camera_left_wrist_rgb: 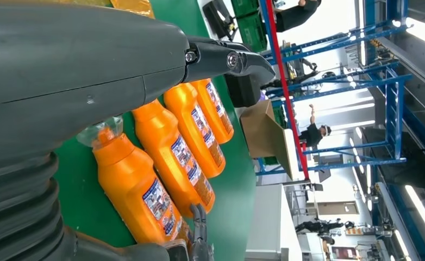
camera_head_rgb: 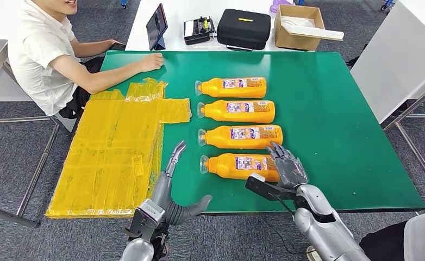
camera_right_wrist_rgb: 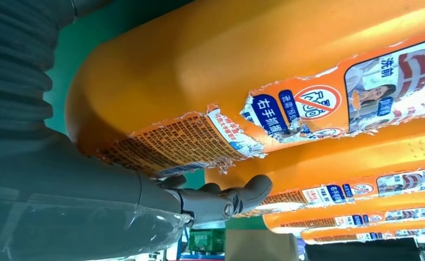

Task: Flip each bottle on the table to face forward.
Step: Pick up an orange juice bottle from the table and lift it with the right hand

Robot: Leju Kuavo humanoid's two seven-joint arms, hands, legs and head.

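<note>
Four orange bottles lie in a column on the green table (camera_head_rgb: 341,136), all on their sides with the caps pointing to the robot's left and the bases to its right, so every long axis runs straight across in front of it. The one that matters is the nearest bottle (camera_head_rgb: 240,166), closest to the table's front edge.

The right hand (camera_head_rgb: 287,165) is draped over the base end of that bottle, fingers spread over the top. In the right wrist view the base of the bottle (camera_right_wrist_rgb: 210,70) sits right against the hand and a fingertip curls by the torn label, but whether the fingers are actually clamped around the body I can't tell. It looks like contact, not a confirmed grip.

The left hand (camera_head_rgb: 173,179) is empty with fingers apart, hovering near the front edge of the table just left of the cap end, not touching anything. So it's close to the neck, while the right is plainly the one on the job.

My read: since the bottle lies crosswise, any flip means rolling it about that left-right axis, and the right hand is placed at the fat end to do it. The second bottle (camera_head_rgb: 241,136) lies just beside it, so there's little room to roll away from the robot.

A person sits at the table's far left corner beside a yellow plastic sheet (camera_head_rgb: 118,152).
</note>
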